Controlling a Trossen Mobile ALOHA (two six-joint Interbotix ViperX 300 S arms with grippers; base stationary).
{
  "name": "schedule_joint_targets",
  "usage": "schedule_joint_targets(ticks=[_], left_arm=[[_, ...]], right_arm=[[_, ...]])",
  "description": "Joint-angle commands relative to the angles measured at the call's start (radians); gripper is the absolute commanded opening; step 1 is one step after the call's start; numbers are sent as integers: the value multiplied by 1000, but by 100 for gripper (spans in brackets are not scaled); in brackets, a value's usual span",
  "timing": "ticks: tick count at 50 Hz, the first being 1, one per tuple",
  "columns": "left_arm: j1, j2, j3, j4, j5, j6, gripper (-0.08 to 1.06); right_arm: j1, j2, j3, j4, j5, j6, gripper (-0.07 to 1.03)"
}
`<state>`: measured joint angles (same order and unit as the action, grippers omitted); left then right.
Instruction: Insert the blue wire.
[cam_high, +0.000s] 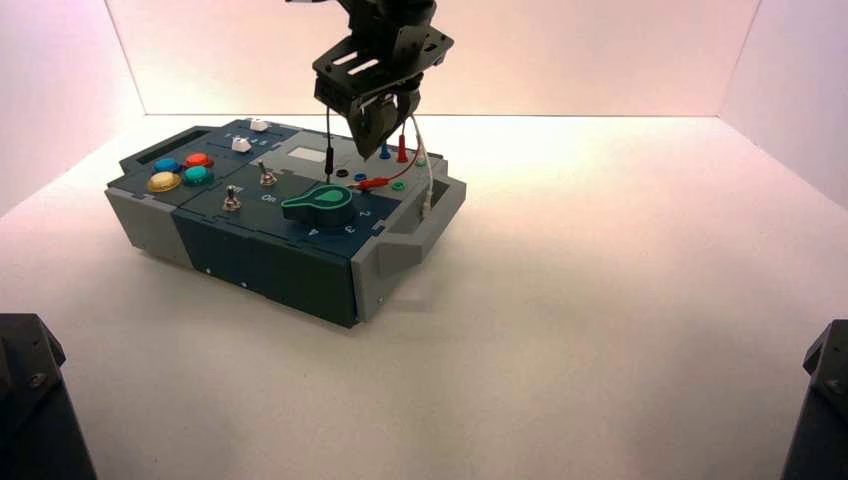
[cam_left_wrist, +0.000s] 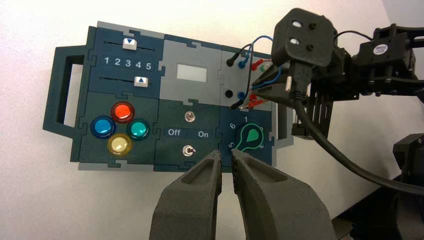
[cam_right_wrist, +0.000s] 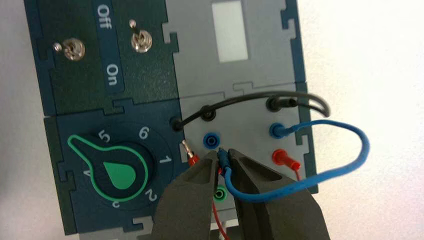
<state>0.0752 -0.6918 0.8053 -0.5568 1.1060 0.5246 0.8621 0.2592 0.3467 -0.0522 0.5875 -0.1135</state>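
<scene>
The blue wire (cam_right_wrist: 350, 150) loops off the side of the box's grey socket panel (cam_right_wrist: 245, 135). One of its blue plugs sits in the far blue socket (cam_right_wrist: 276, 131). My right gripper (cam_right_wrist: 223, 157) is shut on the other blue plug, whose tip is just beside the near blue socket (cam_right_wrist: 210, 140) and not in it. In the high view the right gripper (cam_high: 380, 125) hangs over the sockets. My left gripper (cam_left_wrist: 227, 156) is shut and empty, held high above the knob side of the box; the blue wire (cam_left_wrist: 267, 77) shows there by the right gripper.
A black wire (cam_right_wrist: 250, 97) arcs from the far black socket to a loose plug just past the near one. A loose red plug (cam_right_wrist: 192, 157) lies by the right fingers, another red plug (cam_right_wrist: 282, 159) is at the far red socket, and a green socket (cam_right_wrist: 218, 192) lies beneath. The green knob (cam_right_wrist: 117, 172), two toggle switches (cam_right_wrist: 140, 40) and coloured buttons (cam_left_wrist: 120, 127) lie nearby.
</scene>
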Motion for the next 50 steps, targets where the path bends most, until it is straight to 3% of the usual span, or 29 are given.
schedule_joint_targets(ticks=[1, 50], left_arm=[[5, -5, -8, -6, -2, 3, 13], [5, -5, -8, -6, 0, 3, 13]], right_arm=[[-2, -17, -28, -2, 0, -2, -2], [5, 34, -72, 11, 21, -2, -2]])
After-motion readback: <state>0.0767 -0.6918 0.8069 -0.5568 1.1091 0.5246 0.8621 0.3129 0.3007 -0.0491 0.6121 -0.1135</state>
